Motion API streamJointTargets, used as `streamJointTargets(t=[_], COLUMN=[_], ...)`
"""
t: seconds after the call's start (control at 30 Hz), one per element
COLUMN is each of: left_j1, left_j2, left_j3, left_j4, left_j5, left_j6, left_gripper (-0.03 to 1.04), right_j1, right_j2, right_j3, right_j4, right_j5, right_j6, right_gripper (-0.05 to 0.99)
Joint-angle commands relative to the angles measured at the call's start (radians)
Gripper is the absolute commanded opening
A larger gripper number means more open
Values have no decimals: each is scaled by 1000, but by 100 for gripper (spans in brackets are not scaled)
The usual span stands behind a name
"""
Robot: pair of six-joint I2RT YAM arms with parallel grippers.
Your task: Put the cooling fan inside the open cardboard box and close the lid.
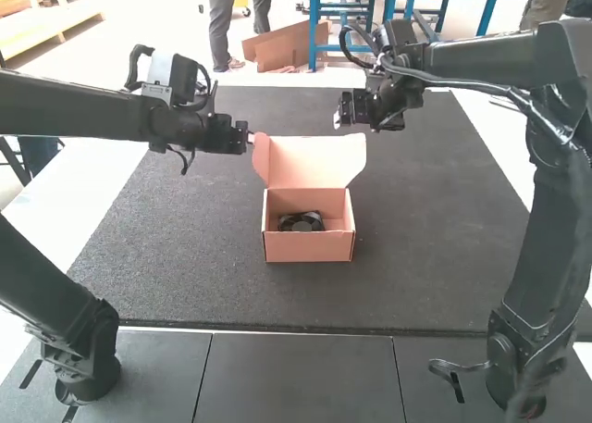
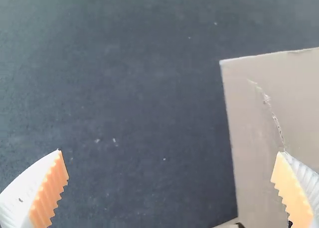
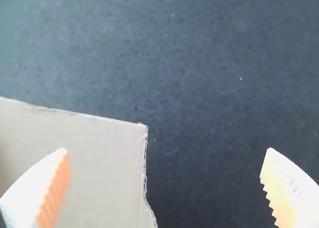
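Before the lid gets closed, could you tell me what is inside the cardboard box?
The black cooling fan lies inside the cardboard box. The box's front wall hides the fan's near edge and the floor there.

Dark, felt-like mat (image 1: 435, 256) covers the middle of the table, pale tabletop (image 1: 65, 201) shows along both sides, and grey panels (image 1: 296, 377) run across the near edge.

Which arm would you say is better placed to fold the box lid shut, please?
Probably the left: the open left gripper sits level with an upper corner of the upright lid, right beside it, while the open right gripper hangs about as high, but further back.
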State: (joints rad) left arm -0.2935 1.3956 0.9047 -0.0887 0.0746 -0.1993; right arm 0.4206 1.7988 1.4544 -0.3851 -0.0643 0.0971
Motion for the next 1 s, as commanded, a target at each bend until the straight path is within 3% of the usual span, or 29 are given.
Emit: streamJointTargets(t=[0.0, 0.13, 0.33, 0.47, 0.53, 0.73, 0.87, 0.97], left_j1=[-50, -79, -79, -78, -61, 40, 42, 37], left_j2=[-7, -7, -9, -20, -38, -55, -52, -44], left_j3=[49, 56, 57, 62, 65, 49, 42, 31], left_j4=[1, -5, -14, -13, 1, 43, 53, 52], left_j5=[51, 51, 50, 44, -32, -236, -291, -291], left_j6=[-5, -6, -6, -17, -43, -29, 17, 38], left_gripper=[97, 97, 97, 97, 97, 97, 97, 97], right_j1=[-14, -20, -28, -28, -28, -28, -26, -26], right_j2=[4, 4, 4, 4, 4, 5, 4, 4], right_j3=[29, 37, 47, 52, 49, 46, 44, 50], right_j4=[-18, -58, -95, -100, -100, -124, -149, -153], right_j5=[-28, -43, -74, -75, -75, -75, -81, -86], right_j6=[6, 12, 27, 29, 29, 29, 29, 29], right_gripper=[84, 74, 55, 55, 55, 56, 56, 56])
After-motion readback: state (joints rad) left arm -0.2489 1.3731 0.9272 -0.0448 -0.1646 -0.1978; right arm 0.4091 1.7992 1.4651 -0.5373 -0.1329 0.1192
